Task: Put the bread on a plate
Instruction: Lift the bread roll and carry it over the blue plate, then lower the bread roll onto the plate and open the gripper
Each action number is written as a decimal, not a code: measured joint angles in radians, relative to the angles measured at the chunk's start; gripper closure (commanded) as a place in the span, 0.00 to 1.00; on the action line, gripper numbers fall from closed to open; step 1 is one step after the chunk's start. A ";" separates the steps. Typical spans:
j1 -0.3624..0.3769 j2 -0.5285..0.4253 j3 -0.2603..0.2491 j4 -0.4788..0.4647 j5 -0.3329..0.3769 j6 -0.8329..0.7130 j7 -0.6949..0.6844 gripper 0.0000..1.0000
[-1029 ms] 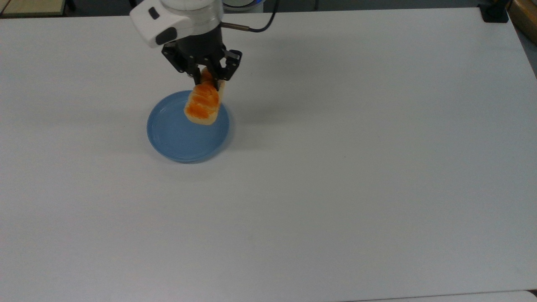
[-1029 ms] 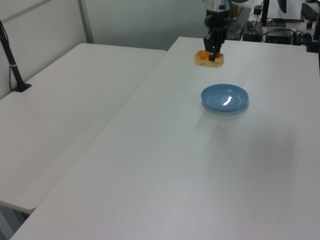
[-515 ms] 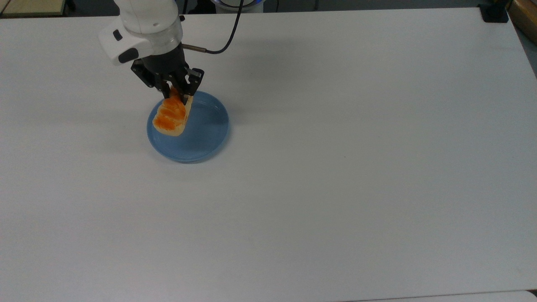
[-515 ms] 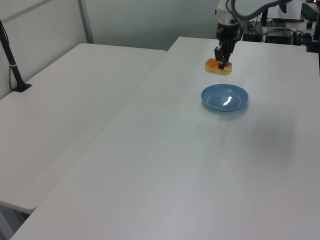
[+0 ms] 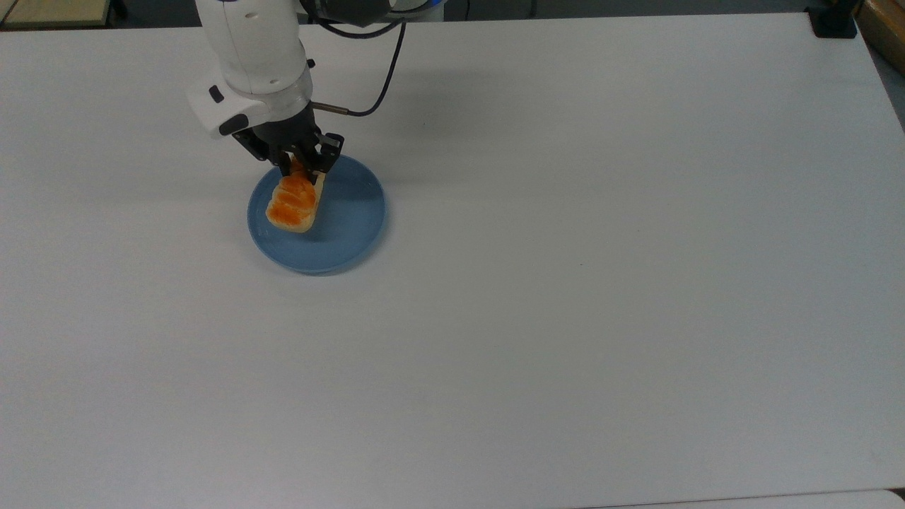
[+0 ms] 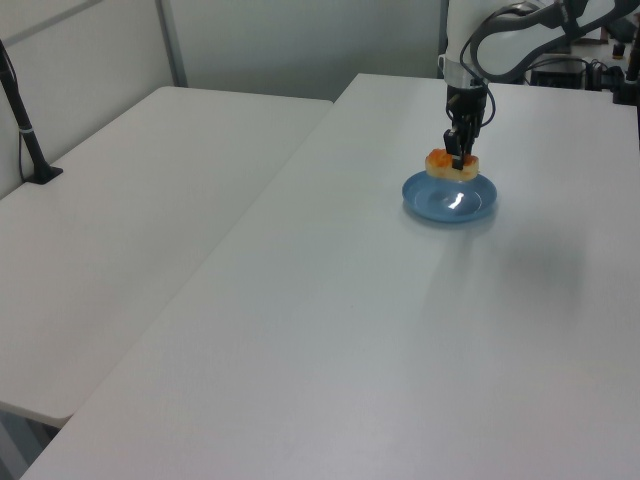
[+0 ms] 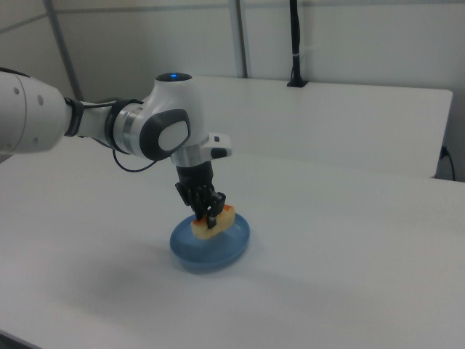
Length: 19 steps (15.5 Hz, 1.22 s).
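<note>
The light-blue plate (image 5: 346,226) (image 6: 470,205) (image 7: 232,243) lies on the white table. My gripper (image 5: 300,170) (image 6: 458,158) (image 7: 211,217) is shut on the bread (image 5: 293,205) (image 6: 440,164) (image 7: 225,217), a small loaf with an orange-brown lumpy top and pale sides. I hold the bread by one end, just over the plate's left half in the top view. In the right view the loaf sits low at the plate's rim height; whether it touches the plate I cannot tell.
A second white table (image 6: 130,210) stands beside this one in the left view, with a black pole (image 6: 25,125) on it. A black cable (image 5: 382,71) trails from my wrist. Equipment sits past the table's far end (image 6: 590,70).
My gripper came down with the bread, from well above the plate to just over its surface. The loaf moved slightly toward the top view's left within the plate.
</note>
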 measured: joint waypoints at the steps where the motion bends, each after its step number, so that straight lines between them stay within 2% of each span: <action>1: 0.000 0.003 0.000 -0.008 0.000 0.015 0.000 0.66; 7: 0.004 0.034 0.003 -0.029 0.000 0.069 -0.003 0.66; 8: 0.006 0.041 0.005 -0.029 0.000 0.075 -0.005 0.59; 9: 0.012 0.049 0.005 -0.029 0.000 0.080 -0.007 0.22; 10: 0.019 0.057 0.006 -0.029 0.000 0.083 -0.008 0.00; 19: 0.034 0.072 0.003 -0.020 -0.001 0.089 -0.009 0.00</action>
